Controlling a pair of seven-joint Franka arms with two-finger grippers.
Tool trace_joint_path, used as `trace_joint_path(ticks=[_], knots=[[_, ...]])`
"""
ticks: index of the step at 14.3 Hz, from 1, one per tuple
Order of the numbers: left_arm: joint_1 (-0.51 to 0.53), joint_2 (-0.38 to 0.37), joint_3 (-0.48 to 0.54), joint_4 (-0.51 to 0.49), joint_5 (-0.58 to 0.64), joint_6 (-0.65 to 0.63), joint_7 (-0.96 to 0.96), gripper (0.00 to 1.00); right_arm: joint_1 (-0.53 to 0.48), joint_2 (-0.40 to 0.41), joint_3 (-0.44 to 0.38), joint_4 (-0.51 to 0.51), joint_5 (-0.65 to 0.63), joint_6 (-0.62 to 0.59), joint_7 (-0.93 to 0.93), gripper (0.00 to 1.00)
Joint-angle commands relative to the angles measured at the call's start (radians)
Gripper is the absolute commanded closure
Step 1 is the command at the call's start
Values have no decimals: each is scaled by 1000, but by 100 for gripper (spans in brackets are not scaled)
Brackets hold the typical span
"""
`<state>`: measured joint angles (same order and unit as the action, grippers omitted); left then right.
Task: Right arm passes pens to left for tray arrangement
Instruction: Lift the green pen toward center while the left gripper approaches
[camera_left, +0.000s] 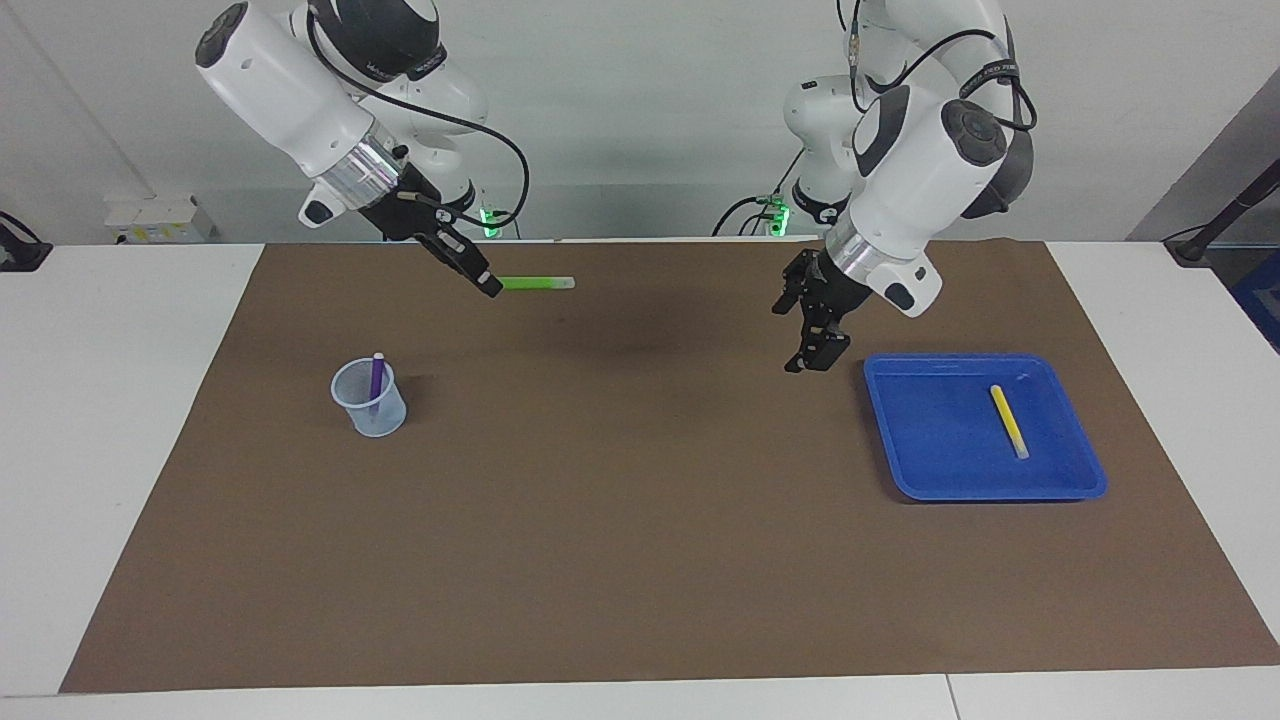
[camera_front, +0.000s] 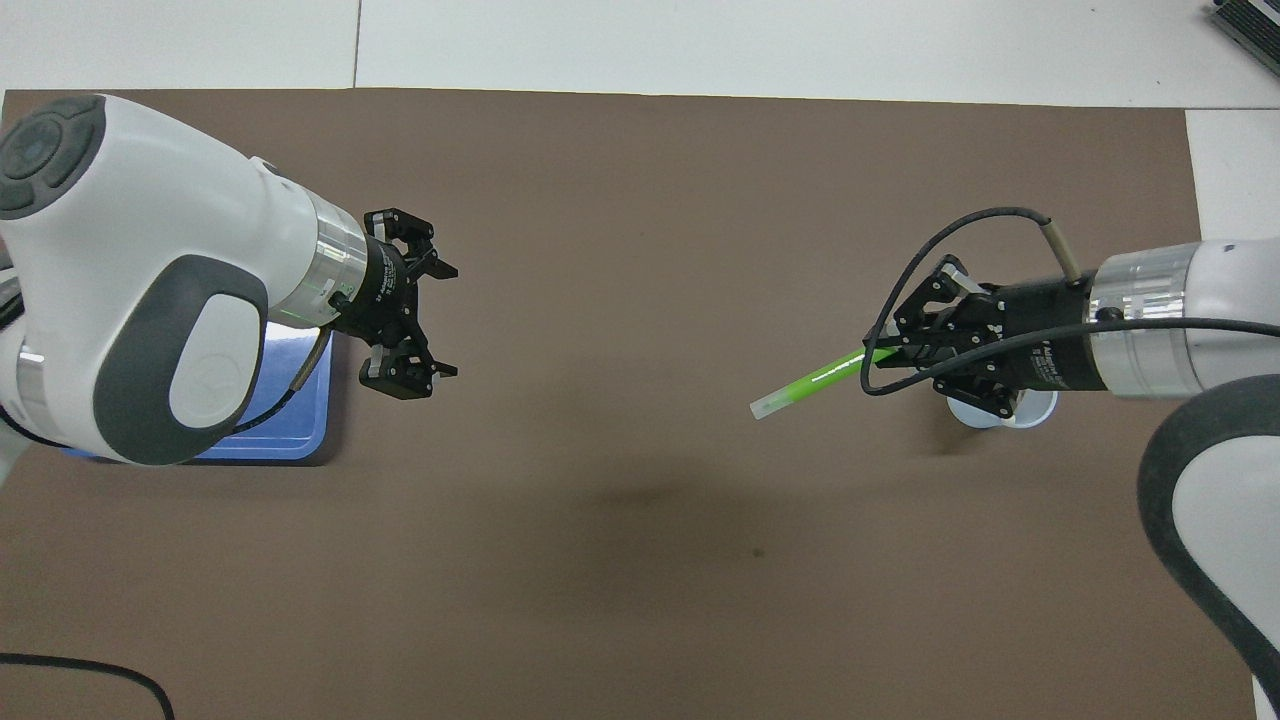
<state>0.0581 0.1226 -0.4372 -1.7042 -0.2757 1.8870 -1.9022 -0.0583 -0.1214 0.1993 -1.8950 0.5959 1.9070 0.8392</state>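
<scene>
My right gripper (camera_left: 489, 288) is shut on the bright green pen (camera_left: 537, 283) and holds it level in the air over the brown mat, whitish end toward the table's middle. Both show in the overhead view, gripper (camera_front: 888, 356) and green pen (camera_front: 812, 380). My left gripper (camera_left: 795, 335) is open and empty in the air beside the blue tray (camera_left: 930, 430), also seen from overhead (camera_front: 447, 322). The yellow pen (camera_left: 1008, 420) lies in the tray. The purple pen (camera_left: 377, 380) stands in a pale-blue cup (camera_left: 370, 400).
A brown mat (camera_left: 640, 520) covers most of the white table. In the overhead view the left arm covers most of the tray (camera_front: 300, 440) and the right gripper covers most of the cup (camera_front: 1000, 413).
</scene>
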Motion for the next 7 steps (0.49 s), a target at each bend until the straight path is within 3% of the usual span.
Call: trace_joint_path(ticks=[1,7], knots=[[-3,-21,-29,17,-30,-25,-168,0,28,-17,5,-42,62,70,125,100],[-76,-31,-160,75,-14,-37,-446,0,103,-15,3,-75,123,139,270,100]])
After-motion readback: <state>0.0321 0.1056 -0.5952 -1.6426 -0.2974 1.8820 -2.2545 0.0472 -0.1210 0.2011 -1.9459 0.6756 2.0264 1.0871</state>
